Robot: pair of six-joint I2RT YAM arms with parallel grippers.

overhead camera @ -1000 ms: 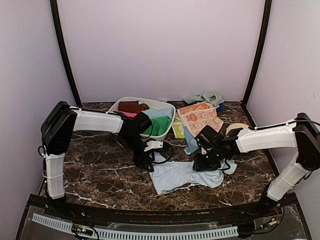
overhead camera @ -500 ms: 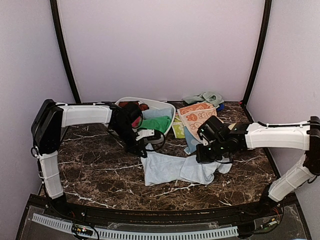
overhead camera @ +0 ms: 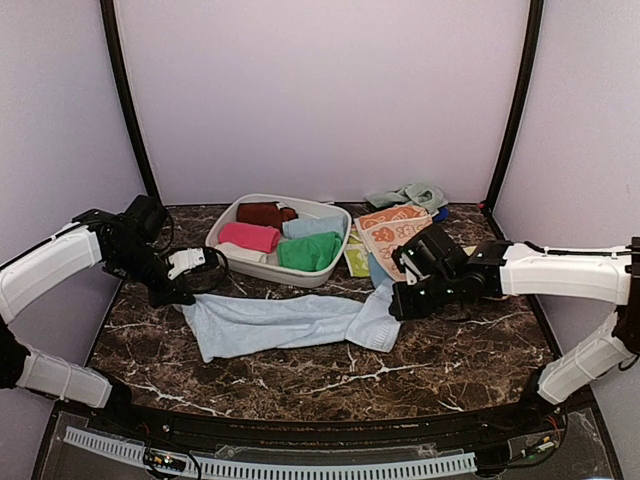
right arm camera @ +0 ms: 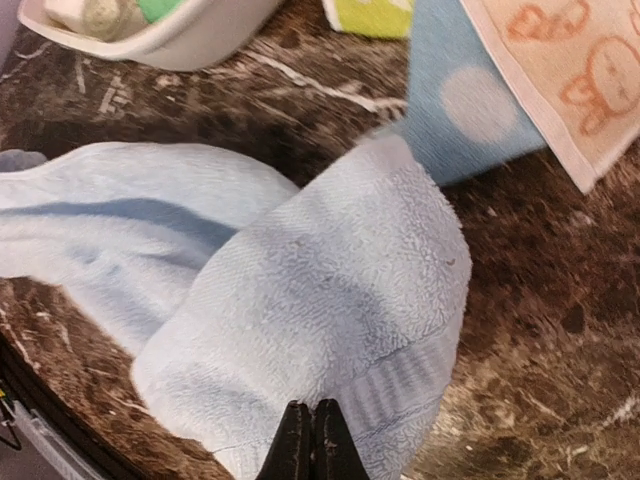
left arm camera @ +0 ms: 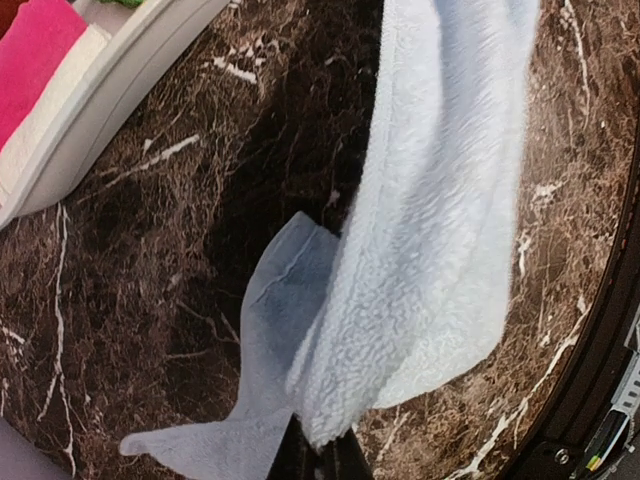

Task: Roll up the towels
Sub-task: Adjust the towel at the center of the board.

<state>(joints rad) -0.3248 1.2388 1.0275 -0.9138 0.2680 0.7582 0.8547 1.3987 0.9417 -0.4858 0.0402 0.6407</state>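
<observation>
A pale blue towel (overhead camera: 285, 322) lies stretched out long across the marble table (overhead camera: 450, 350), held at both ends. My left gripper (overhead camera: 184, 297) is shut on its left end; in the left wrist view the cloth (left arm camera: 430, 230) hangs from the closed gripper (left arm camera: 320, 462). My right gripper (overhead camera: 397, 303) is shut on the right end, where the towel's hemmed edge (right arm camera: 330, 320) bunches above the closed gripper (right arm camera: 311, 425). More towels fill the white basin (overhead camera: 262, 265): brown (overhead camera: 265, 213), pink (overhead camera: 250, 237) and green (overhead camera: 308, 252).
A peach printed towel (overhead camera: 400, 235) lies behind my right gripper over a blue dotted one (right arm camera: 470, 110), with a yellow-green cloth (overhead camera: 357, 257) beside the basin. A pale green cloth (overhead camera: 410, 195) sits at the back wall. The basin stands just behind the stretched towel.
Both grippers have shut on the pale blue towel's ends. The left arm has swung far left and the right one slightly back, pulling the crumpled towel out long.
</observation>
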